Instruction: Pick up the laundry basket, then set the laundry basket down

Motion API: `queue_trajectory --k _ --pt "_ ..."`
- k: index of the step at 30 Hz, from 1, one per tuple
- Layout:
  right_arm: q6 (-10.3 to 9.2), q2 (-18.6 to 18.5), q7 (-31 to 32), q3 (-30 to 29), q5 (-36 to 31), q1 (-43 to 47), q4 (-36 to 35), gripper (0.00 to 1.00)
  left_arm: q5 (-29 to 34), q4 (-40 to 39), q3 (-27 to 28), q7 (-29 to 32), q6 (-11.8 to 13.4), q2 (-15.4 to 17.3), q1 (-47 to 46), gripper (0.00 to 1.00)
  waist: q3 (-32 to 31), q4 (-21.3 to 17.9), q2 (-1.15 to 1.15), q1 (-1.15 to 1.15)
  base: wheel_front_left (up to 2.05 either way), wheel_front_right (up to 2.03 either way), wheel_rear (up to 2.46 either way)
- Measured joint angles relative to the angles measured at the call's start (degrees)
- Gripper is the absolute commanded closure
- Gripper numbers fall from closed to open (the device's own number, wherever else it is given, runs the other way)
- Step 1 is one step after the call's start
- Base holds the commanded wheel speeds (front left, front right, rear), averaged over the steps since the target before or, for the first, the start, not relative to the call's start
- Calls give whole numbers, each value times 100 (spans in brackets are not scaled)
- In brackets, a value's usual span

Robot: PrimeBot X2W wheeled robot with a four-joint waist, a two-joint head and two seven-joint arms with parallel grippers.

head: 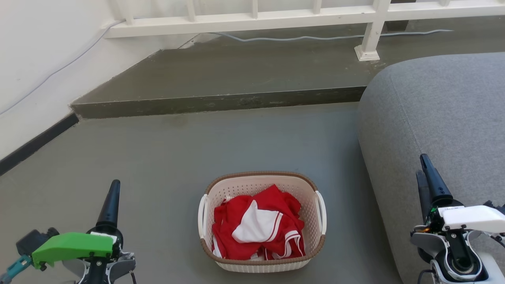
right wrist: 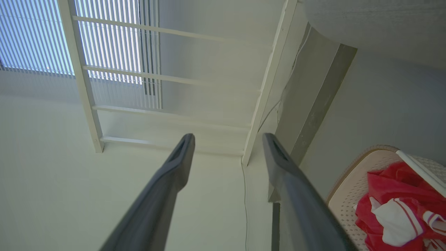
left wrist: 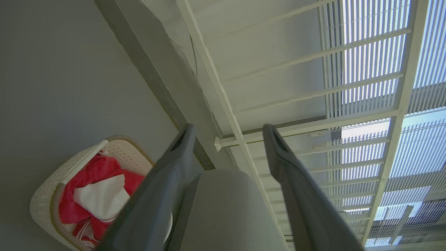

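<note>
A small cream perforated laundry basket (head: 256, 184) with a brown rim sits on the grey floor (head: 165, 157), near a grey sofa (head: 442, 130). It holds a crumpled red-and-white garment (head: 258, 227). The left gripper (head: 113, 187) and right gripper (head: 421, 165) hover on either side, well apart from it, fingers spread and empty. Likely risks are the right arm brushing the sofa, or uneven handle grips tipping the basket.

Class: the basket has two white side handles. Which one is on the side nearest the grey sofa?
The right-side handle of the laundry basket, facing the sofa; the left-side handle faces away from it.
</note>
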Motion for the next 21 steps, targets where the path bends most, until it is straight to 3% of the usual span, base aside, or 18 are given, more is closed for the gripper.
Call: queue_trajectory --k 21 --pt "2 -379 -477 553 -1414 -12 -123 0 2150 -202 -243 -423 -1 130 -54 0 26 -16 0 0 0 0 0"
